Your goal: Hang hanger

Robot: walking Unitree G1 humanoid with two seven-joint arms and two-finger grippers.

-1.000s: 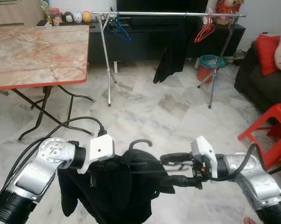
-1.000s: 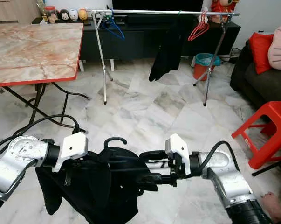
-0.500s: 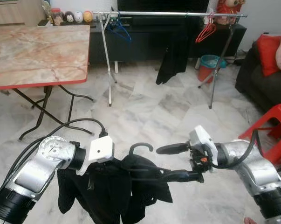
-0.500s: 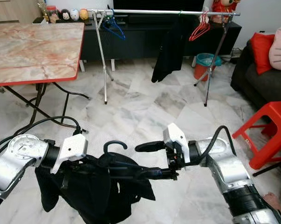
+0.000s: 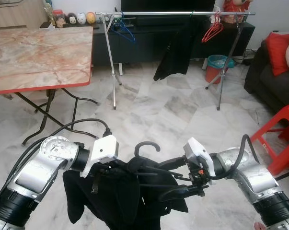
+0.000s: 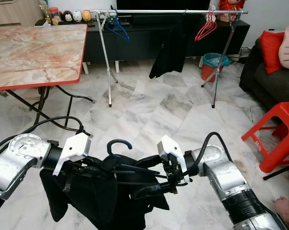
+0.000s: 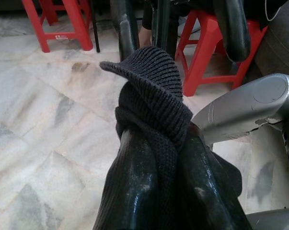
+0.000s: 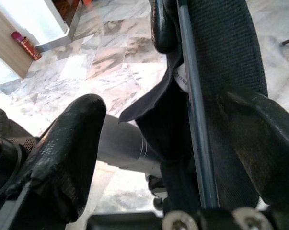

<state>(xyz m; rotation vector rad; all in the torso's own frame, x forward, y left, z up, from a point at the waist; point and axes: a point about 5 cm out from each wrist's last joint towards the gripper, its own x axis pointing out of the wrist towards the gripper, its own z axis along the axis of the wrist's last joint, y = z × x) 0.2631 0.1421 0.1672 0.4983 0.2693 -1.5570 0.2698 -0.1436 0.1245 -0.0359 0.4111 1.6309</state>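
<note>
A black garment (image 5: 120,196) hangs bunched on a dark hanger whose hook (image 5: 146,145) sticks up between my two arms. My left gripper (image 7: 156,143) is shut on the garment's knit cloth near the hook, and the cloth hides its fingertips. My right gripper (image 5: 167,178) is open, with one finger (image 8: 67,158) on each side of the hanger's thin bar (image 8: 194,120) and the cloth on it. Across the room stands the silver clothes rail (image 5: 173,13), carrying another black garment (image 5: 175,52), red hangers (image 5: 212,32) and a blue hanger (image 5: 122,31).
A marble-topped folding table (image 5: 39,52) with a red edge stands at the left, and a black cable runs along my left arm to its gripper. At the right are a red stool (image 5: 283,139) and a dark sofa (image 5: 273,76). A teal and red bin (image 5: 216,67) sits behind the rail.
My right gripper spread its fingers wide, then moved in toward the garment so that they now straddle the hanger's end. The left gripper kept its hold.
</note>
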